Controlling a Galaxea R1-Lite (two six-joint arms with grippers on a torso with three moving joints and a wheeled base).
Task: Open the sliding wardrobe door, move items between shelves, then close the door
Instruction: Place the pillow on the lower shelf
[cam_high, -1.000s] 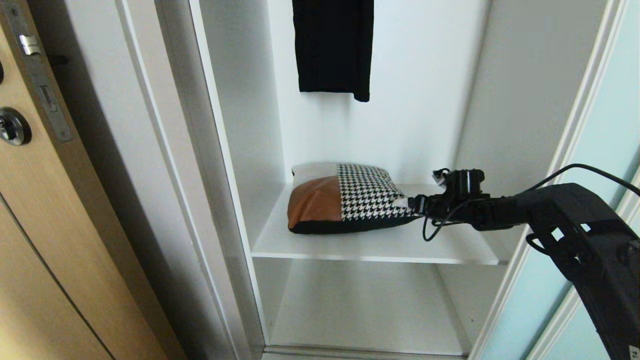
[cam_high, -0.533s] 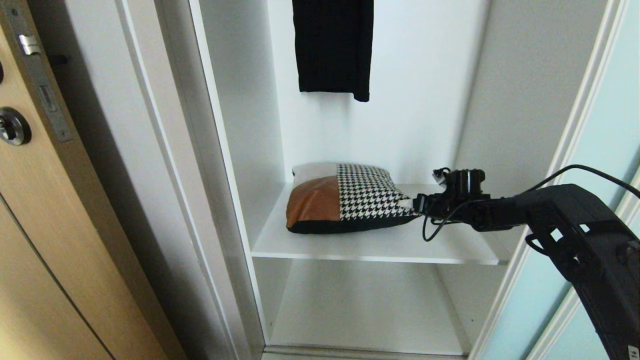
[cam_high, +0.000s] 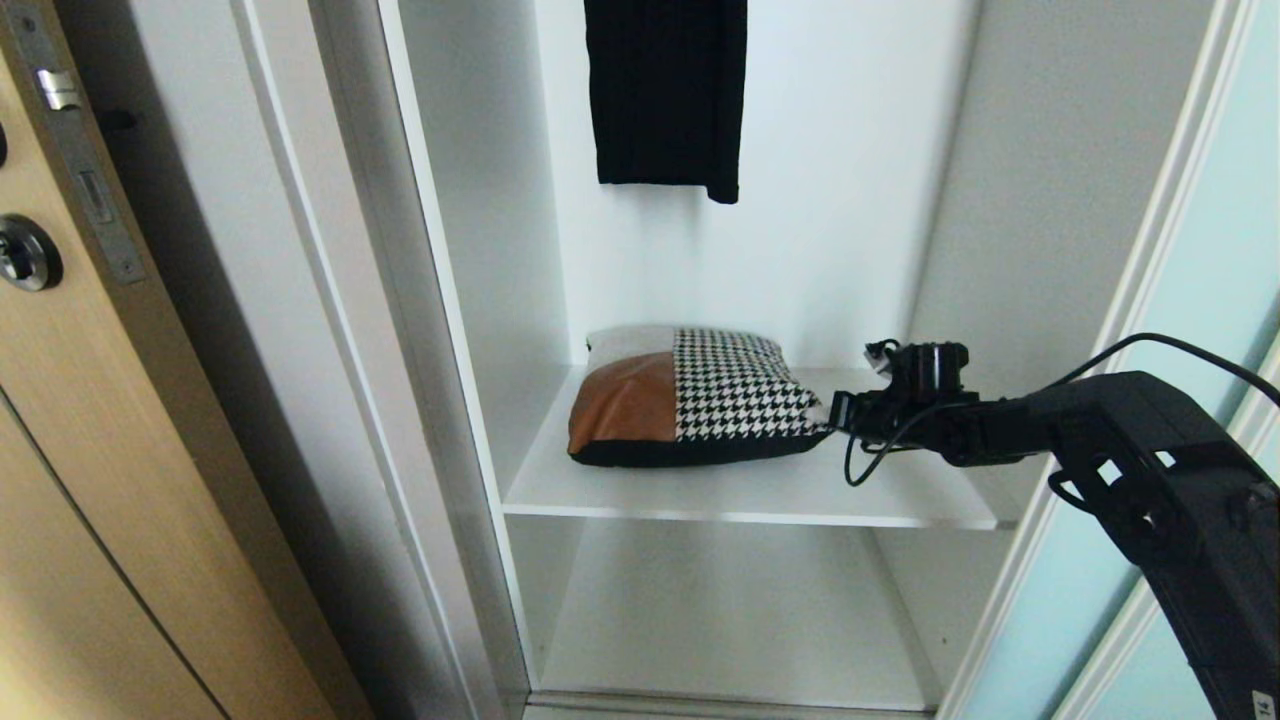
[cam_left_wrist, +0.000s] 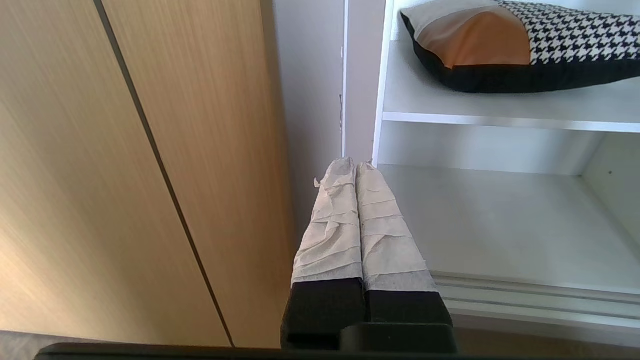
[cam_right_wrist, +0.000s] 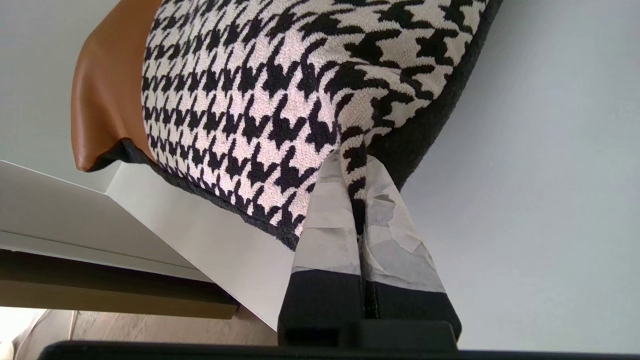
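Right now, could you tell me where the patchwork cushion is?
In the head view the cushion lies on the upper white shelf inside the open wardrobe, towards its left wall, below the hanging black garment; the right gripper pinches its right corner.

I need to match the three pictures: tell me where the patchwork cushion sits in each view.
Head view: cushion mid-frame on the upper shelf, its right corner pinched by the right end effector.
Left wrist view: top right corner.
Right wrist view: fills the upper centre.
Shared landmark: the shelf's white front edge.
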